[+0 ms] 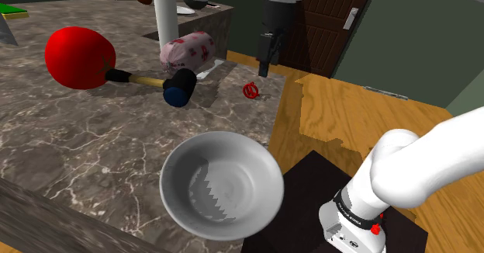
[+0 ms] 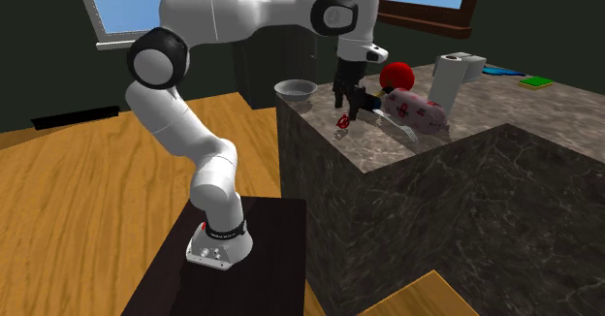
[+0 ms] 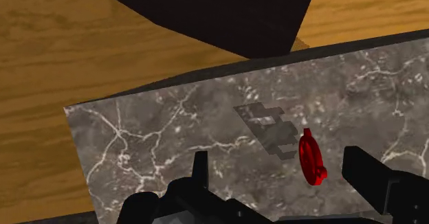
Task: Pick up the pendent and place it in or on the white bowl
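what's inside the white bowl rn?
The bowl holds only a shadow on its bare inside; nothing covers it. Red pendant lies on the counter, below the claw.

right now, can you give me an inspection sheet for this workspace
surface: dark marbled counter
job's things: red pendant lying near the counter's edge; white bowl upright, empty, apart from it
clutter: red round object, mallet, floral pouch, white roll
grippers: gripper open, above the pendant, not touching
cables: nothing seen
surroundings: wooden floor, dark door
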Robot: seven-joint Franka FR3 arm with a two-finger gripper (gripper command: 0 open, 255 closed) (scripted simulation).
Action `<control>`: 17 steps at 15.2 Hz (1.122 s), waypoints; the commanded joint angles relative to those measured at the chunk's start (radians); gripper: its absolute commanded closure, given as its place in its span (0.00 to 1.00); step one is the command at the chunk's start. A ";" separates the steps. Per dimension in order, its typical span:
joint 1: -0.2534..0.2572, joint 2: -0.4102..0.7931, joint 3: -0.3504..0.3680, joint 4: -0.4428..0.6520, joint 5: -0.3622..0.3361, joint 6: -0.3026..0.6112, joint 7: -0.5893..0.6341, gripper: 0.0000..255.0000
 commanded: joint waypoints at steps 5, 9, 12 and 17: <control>0.036 0.096 0.057 0.079 0.018 0.000 0.019 0.00; 0.038 0.081 0.058 0.012 0.022 0.053 0.017 0.00; 0.038 0.075 0.058 -0.014 0.023 0.074 0.016 0.00; 0.038 0.076 0.058 -0.014 0.023 0.074 0.016 0.00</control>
